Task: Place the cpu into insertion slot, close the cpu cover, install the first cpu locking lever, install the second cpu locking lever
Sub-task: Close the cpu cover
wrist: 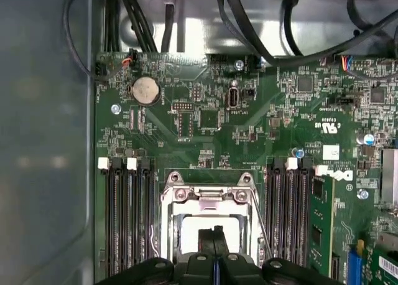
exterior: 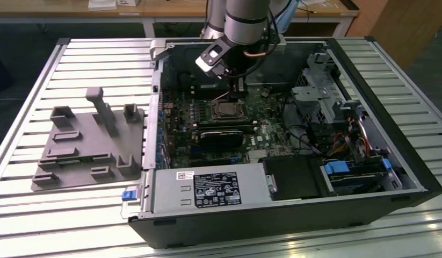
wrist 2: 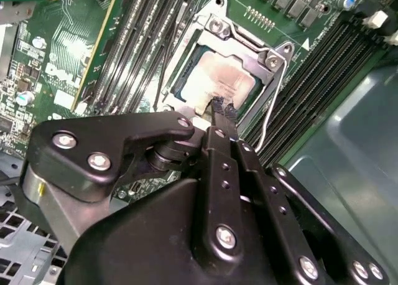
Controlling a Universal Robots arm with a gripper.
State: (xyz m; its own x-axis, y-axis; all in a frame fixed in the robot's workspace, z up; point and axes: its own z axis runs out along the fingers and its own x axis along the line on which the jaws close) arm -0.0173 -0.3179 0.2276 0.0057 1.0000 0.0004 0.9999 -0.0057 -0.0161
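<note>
The cpu (wrist 2: pixel 208 79) lies flat in the insertion slot (exterior: pixel 224 111) on the green motherboard, its pale metal top showing. The grey cpu cover (wrist 2: pixel 249 51) lies down around it, framing it through its window; in the first wrist view the cover (wrist: pixel 208 198) looks the same. A thin wire locking lever (wrist 2: pixel 275 92) runs along one side of the socket. My gripper (wrist 2: pixel 221 107) is shut, with nothing between the fingers, and its tips hover at the cpu's edge. The exterior view places the gripper (exterior: pixel 235 91) just behind the socket. I cannot tell if the tips touch the chip.
Long black memory slots (wrist: pixel 127 223) flank the socket on both sides. The open computer case (exterior: pixel 411 177) walls the board in, with a drive cage (exterior: pixel 317 88) and cables on the exterior view's right. A grey fixture tray (exterior: pixel 88 142) sits outside on the left.
</note>
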